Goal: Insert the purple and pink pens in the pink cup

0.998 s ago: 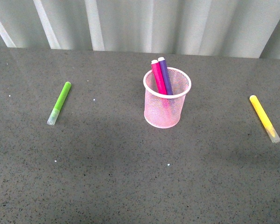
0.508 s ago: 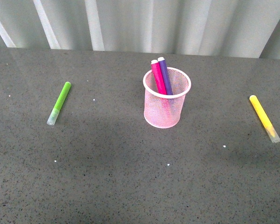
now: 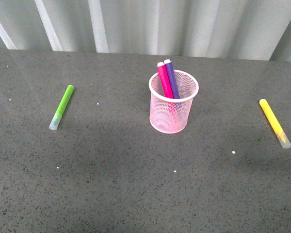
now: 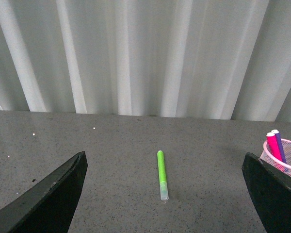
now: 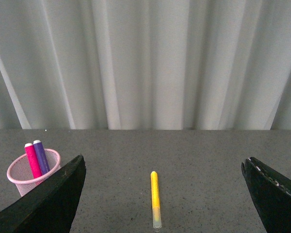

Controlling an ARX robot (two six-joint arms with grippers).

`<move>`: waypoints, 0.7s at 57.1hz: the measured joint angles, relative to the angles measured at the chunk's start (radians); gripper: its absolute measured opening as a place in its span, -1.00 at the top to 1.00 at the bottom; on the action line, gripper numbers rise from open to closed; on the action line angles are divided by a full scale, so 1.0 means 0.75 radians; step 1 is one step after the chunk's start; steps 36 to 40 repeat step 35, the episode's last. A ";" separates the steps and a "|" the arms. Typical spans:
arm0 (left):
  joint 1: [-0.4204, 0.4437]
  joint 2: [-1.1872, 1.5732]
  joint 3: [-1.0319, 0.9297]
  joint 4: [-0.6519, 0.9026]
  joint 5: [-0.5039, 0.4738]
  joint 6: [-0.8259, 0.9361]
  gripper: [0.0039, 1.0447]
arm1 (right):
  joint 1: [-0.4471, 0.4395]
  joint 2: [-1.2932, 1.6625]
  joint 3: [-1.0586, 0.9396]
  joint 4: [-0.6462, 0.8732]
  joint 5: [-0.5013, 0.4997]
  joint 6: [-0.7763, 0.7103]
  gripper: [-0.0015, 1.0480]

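Pale corrugated panels close off the far side of a dark speckled tabletop [image 3: 136, 184], and neither arm reaches into the front view. The pink cup [image 3: 173, 104] stands upright near the table's middle, and both task pens are already in it: the pink pen [image 3: 165, 80] on the left, the purple pen [image 3: 171, 78] just right of it, touching or nearly so along their lengths. Their long axes run steeply up, leaning back and a little leftward, white-tipped ends above the far rim, lower ends hidden in the mesh. By that evidence the insertion looks finished, and no further approach to the cup seems called for.

Each wrist camera looks out between widely parted, empty fingers. From the left gripper [image 4: 165, 194] the cup lies off to the right at the picture's edge, with the lime-green marker [image 3: 61, 107] straight ahead. From the right gripper [image 5: 162, 194] the cup lies off to the left, with the yellow marker [image 3: 275, 123] straight ahead. Neither arm seems clearly nearer the cup.

Both stray markers lie flat on the table well apart from the cup, their long axes running roughly near-to-far, clear caps toward the near edge. They are no part of the task and should stay put.
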 joint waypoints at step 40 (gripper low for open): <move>0.000 0.000 0.000 0.000 0.000 0.000 -0.87 | 0.000 0.000 0.000 0.000 -0.001 -0.001 -0.86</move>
